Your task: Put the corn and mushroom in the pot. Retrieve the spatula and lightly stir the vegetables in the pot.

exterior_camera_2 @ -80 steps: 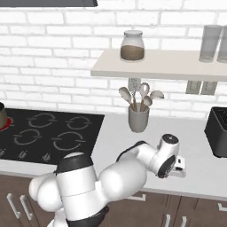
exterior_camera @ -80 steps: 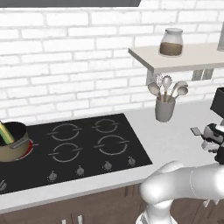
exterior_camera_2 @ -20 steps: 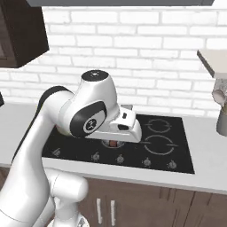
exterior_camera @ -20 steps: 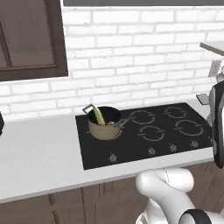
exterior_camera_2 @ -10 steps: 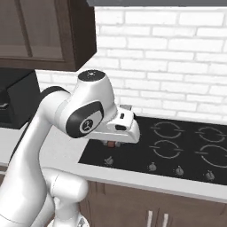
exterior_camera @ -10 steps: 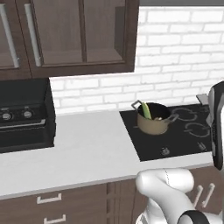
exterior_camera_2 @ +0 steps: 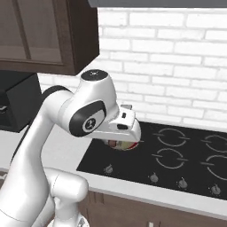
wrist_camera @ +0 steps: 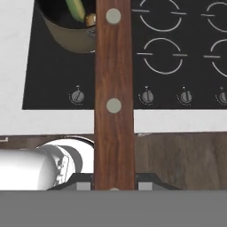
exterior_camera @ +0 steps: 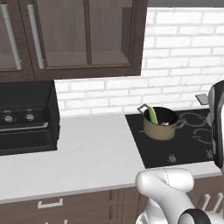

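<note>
Over the black cooktop [wrist_camera: 53, 84], I hold the gripper [wrist_camera: 114, 186] clamped on the wooden handle of the spatula [wrist_camera: 114, 80], which runs straight up the middle of the hand view, its far end crossing the rim of the pot [wrist_camera: 73, 37]. That tan-gold pot [exterior_camera: 160, 127] sits on the back-left burner of the hob, close to the edge where the white counter [exterior_camera: 87, 153] begins, and the corn [exterior_camera: 152, 114] leans inside it against the back wall, with a small brownish piece beside it in the hand view that I take to be the mushroom [wrist_camera: 90, 19]. By my reading both vegetables are in, so the stirring is what remains. To do it well I would bring the blade end down inside the rim without knocking the loop handle [exterior_camera: 142, 107], keep the sweep small and slow, and steer around the cob rather than levering against it, since the pot looks light enough to slide.
</note>
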Robot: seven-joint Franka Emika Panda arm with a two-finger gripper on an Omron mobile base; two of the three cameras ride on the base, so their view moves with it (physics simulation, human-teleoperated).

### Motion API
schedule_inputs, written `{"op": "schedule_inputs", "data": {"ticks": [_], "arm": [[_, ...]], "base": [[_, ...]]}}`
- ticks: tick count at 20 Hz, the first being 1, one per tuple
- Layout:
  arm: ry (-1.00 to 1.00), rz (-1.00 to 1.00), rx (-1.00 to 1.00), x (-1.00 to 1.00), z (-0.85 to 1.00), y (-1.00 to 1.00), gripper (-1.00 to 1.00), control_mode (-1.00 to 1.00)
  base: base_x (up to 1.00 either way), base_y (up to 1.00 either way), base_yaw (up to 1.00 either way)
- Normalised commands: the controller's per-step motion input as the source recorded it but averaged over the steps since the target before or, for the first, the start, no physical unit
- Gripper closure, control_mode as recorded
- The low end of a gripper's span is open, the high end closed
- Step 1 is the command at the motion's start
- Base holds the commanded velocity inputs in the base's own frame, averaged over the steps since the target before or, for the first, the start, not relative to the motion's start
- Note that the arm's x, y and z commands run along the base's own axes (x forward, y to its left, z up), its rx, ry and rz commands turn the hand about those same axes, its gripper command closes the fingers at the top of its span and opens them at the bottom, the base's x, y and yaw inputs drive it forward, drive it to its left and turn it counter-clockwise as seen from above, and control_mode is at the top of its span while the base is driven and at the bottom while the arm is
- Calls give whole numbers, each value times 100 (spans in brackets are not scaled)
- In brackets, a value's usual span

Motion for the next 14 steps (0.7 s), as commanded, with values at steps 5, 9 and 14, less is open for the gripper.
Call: {"op": "schedule_inputs", "data": {"ticks": [5,9,14], "arm": [[0,1,25,8,61,-14,100,-100],[19,0,59,6,75,-20,100,-100],[45,-8,71,34,52,-3,100,-100]], "base": [[15,0,1],[0,0,0],[0,0,0]]}}
